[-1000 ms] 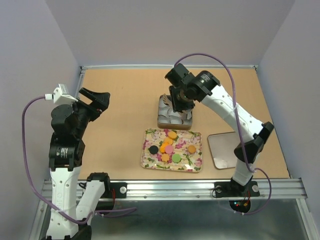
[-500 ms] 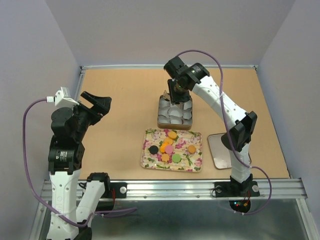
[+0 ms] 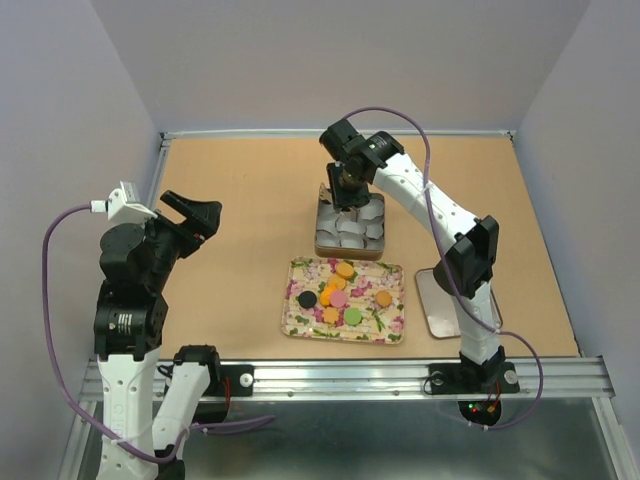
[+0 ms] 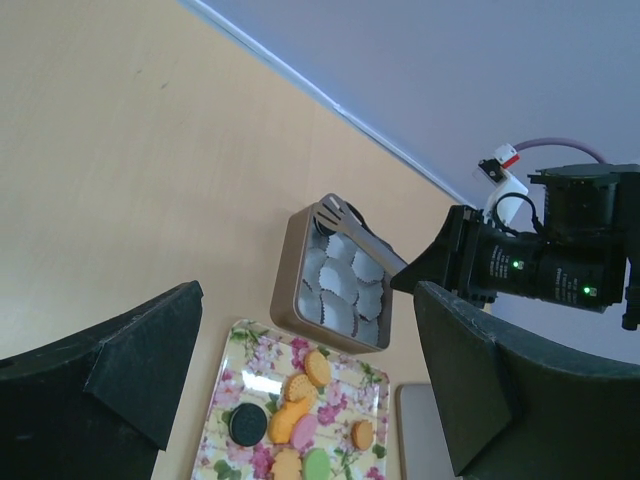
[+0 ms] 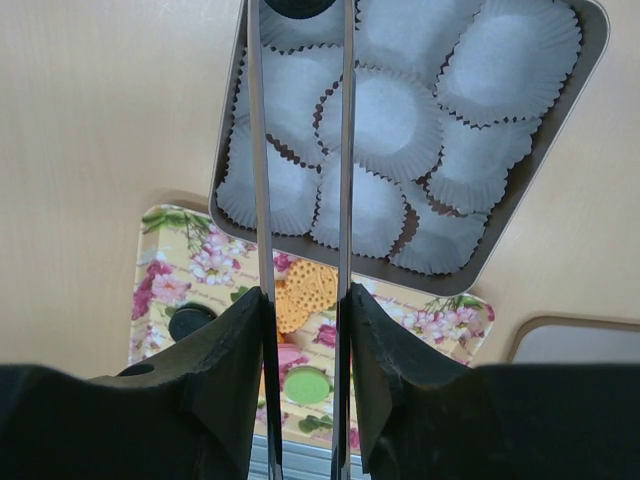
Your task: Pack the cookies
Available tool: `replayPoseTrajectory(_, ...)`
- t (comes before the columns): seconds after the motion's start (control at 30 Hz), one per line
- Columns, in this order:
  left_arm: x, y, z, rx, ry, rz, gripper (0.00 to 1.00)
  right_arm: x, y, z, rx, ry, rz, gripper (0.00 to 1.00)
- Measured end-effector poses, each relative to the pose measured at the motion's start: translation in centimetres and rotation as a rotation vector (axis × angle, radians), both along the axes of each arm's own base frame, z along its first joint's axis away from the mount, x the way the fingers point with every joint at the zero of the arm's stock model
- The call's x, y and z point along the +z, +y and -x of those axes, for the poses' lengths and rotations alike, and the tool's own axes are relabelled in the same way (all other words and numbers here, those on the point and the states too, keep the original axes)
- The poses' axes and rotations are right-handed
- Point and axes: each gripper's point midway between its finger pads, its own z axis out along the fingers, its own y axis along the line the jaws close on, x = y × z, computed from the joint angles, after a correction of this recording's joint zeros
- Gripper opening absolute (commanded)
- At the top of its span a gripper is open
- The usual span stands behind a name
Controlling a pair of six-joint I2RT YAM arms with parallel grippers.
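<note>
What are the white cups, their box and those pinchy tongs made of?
White cups: thin matte paper, judging by the pleated, crinkly walls.
Box: probably metal, given the thin rim and dull brownish sheen.
Tongs: likely steel, since they are flat, shiny grey strips with a toothed tip.

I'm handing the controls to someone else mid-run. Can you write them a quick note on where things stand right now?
Left pincer: open, empty, raised over the left side of the table.
Right pincer: shut on metal tongs, reaching over the far end of the tin. A dark cookie appears to sit between the tong tips.
Cookies: about eight lie on the floral tray, just in front of the tin.
Done: nothing packed; the paper cups in view look empty.
Left: drop the held one into a cup, then bring the rest over.
</note>
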Motion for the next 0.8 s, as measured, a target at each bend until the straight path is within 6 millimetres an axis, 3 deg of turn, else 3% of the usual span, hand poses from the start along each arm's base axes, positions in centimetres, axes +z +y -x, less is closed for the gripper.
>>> replayPoseTrajectory(0.33,-0.14,0.20,0.26,0.009,0.004,-0.008,0.99,-0.60,0.24,-0.36,0.006,0.000,0.005,0.52)
replayPoseTrajectory(0.8,-0.40,0.18,-0.04,0.008,0.016,-0.009,0.99,-0.29,0.16,-0.39,0.005,-0.008,0.004,0.52)
